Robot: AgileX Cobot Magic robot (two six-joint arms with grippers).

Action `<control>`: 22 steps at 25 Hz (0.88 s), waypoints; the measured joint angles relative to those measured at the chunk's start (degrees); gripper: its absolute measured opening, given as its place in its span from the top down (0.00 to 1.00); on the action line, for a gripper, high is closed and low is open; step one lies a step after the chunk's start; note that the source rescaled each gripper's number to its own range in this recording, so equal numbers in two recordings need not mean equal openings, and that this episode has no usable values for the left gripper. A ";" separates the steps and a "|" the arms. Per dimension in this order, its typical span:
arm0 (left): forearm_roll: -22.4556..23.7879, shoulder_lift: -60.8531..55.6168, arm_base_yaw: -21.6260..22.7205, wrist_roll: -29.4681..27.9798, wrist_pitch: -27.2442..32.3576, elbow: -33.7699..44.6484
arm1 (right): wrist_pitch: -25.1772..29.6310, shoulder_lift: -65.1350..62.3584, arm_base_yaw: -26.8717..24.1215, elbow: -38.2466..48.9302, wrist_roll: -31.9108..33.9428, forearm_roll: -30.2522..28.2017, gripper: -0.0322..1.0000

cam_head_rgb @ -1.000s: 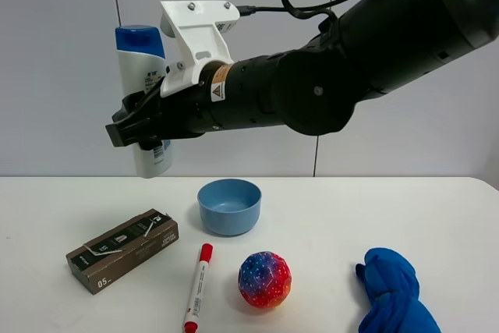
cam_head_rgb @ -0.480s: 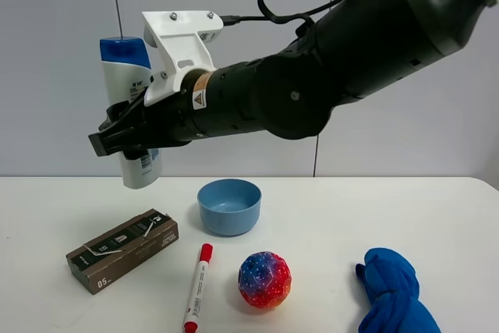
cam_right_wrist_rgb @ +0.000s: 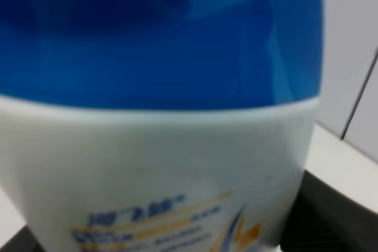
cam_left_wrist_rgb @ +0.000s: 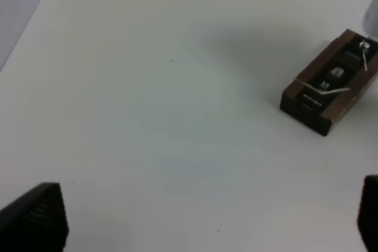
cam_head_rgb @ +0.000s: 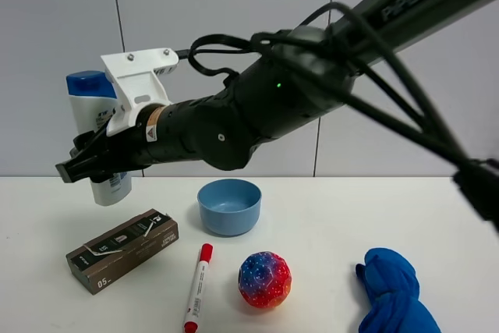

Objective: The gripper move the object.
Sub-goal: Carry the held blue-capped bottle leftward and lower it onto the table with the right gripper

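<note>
The shampoo bottle point(cam_head_rgb: 84, 111) hangs upright in the air over the left side of the tabletop point(cam_head_rgb: 335, 216), above the brown box point(cam_head_rgb: 122, 249). The right gripper point(cam_head_rgb: 76, 168) is clamped around its middle. Over the last second it has travelled left and lower, away from the blue bowl point(cam_head_rgb: 228, 206). The carry looks well underway, with only the set-down left.

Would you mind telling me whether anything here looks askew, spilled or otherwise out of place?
Only the shampoo bottle stands out: it hangs in the air, clamped in the right gripper, and leans slightly off upright. Its cap is on, and nothing looks spilled or damaged.
</note>
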 joint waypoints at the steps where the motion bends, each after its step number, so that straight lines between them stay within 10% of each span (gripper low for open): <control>1: 0.00 0.00 0.00 0.00 0.00 0.00 | 0.21 0.95 0.00 -1.25 0.00 -0.22 0.96; 22: 0.00 0.00 0.00 0.00 0.00 0.00 | 3.27 14.99 0.00 -22.84 0.00 -1.32 0.97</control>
